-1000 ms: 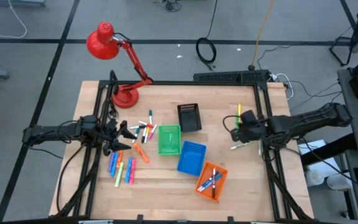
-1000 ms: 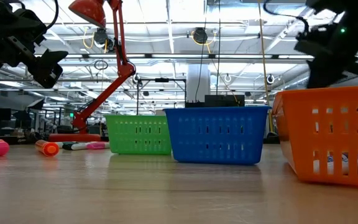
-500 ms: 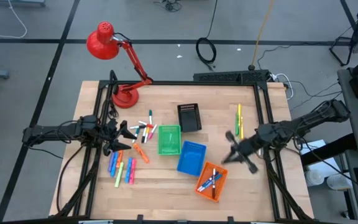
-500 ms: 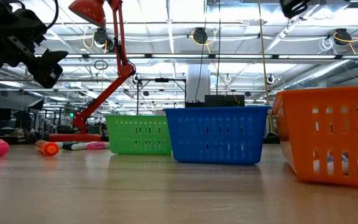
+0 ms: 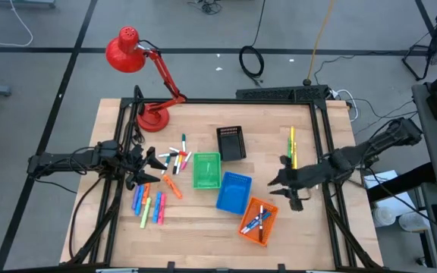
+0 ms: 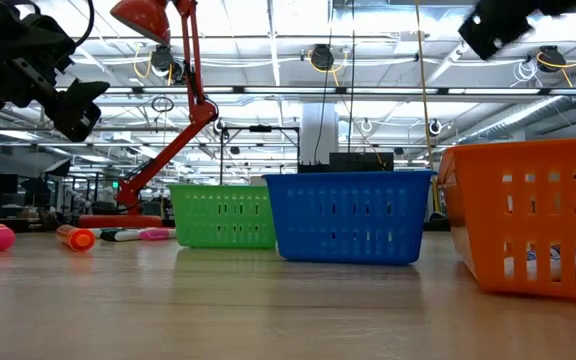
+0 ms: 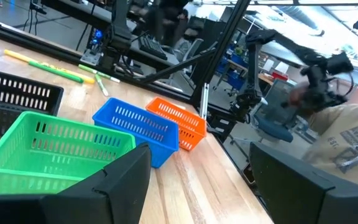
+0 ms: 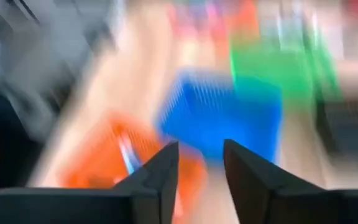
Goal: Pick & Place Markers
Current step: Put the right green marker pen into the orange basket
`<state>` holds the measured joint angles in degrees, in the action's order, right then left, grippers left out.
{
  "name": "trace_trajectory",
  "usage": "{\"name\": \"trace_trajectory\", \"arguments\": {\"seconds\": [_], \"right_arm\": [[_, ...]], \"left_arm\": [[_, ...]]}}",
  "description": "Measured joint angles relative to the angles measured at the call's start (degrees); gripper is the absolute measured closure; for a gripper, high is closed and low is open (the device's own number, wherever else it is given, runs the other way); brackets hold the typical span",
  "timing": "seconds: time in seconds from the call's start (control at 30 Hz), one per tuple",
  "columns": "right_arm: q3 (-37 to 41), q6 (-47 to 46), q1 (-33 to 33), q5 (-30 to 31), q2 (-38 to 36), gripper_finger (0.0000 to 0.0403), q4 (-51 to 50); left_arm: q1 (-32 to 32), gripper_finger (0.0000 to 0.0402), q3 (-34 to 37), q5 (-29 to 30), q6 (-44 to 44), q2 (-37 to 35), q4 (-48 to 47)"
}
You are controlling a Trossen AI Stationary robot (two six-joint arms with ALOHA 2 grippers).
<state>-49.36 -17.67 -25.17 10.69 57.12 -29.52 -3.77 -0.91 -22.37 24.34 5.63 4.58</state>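
A: From above, the right gripper [image 5: 288,189] hangs over the table just right of the orange basket [image 5: 259,221], which already holds a few markers. Nothing visible between its fingers.

B: The loose ones nearest it, a yellow marker [image 5: 291,137] and another beside it, lie farther back, long axes running near-to-far. So the claw has to reach away from the near edge.

A: The left gripper [image 5: 154,162] waits spread wide beside the main scatter of markers [image 5: 174,161].

B: Table level now: blue basket [image 6: 349,217], green basket [image 6: 224,216], orange one cut off at the right. An orange marker [image 6: 76,238] lies far left.

A: Left wrist view: fingers wide apart, yellow and green markers [image 7: 55,68] far across the table.

B: Right wrist view is smeared. I make out two fingers [image 8: 251,171] with a gap between them, so parted, holding nothing I can see.
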Motion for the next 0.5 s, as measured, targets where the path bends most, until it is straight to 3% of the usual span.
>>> {"name": "trace_trajectory", "arguments": {"seconds": [0.13,0.27,0.37,0.5], "right_arm": [[-6.4,-14.5,1.5,-1.4,8.4,0.0283,-27.0],[-5.2,-20.9,4.5,-13.0,17.0,0.0317,-43.2],[-3.3,-20.3,6.9,-18.4,23.0,0.0341,-47.2],[0.1,-16.5,9.7,-20.0,29.4,0.0379,-47.4]], "left_arm": [[0.0,0.0128,0.0,0.0,0.0,0.0,0.0],[0.0,0.0128,0.0,0.0,0.0,0.0,0.0],[0.0,0.0128,0.0,0.0,0.0,0.0,0.0],[0.0,0.0128,0.0,0.0,0.0,0.0,0.0]]}}
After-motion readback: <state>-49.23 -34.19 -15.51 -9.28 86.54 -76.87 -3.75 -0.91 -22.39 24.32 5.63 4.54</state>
